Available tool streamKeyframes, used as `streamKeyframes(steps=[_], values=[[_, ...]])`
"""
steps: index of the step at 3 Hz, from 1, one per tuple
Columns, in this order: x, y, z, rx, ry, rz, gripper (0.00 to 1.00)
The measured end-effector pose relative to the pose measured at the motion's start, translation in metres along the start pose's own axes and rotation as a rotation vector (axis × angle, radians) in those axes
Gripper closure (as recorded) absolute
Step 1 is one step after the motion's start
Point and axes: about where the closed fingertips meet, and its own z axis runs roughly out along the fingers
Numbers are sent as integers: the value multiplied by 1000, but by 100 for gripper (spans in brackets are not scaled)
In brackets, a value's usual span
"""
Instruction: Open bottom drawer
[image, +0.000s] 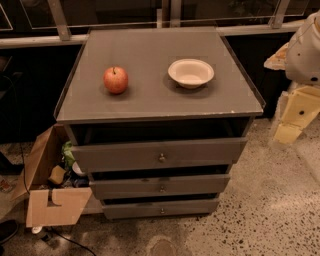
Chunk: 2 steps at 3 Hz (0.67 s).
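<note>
The bottom drawer (161, 207) is the lowest and narrowest of three dark grey drawers in a grey cabinet (150, 107), with a small brass knob (162, 210) at its centre. Its front sits a little back from the mid-sized drawer (160, 186) above it. The widest drawer (159, 155) sits at the top, with a dark gap above it. My arm enters at the right edge, white with yellowish parts. The gripper (289, 127) hangs to the right of the cabinet higher than the cabinet top, well away from the bottom knob.
A red apple (116, 79) and a white bowl (190, 73) sit on the cabinet top. A cardboard box (42, 160) with clutter and a cardboard sheet (57, 206) lie on the floor at the left. A cable (65, 240) runs across the speckled floor in front.
</note>
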Motion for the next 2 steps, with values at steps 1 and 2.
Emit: streamKeyframes(steps=[1, 2], values=[[0, 0, 0, 0, 0, 0, 0], [6, 20, 20, -32, -28, -13, 0]])
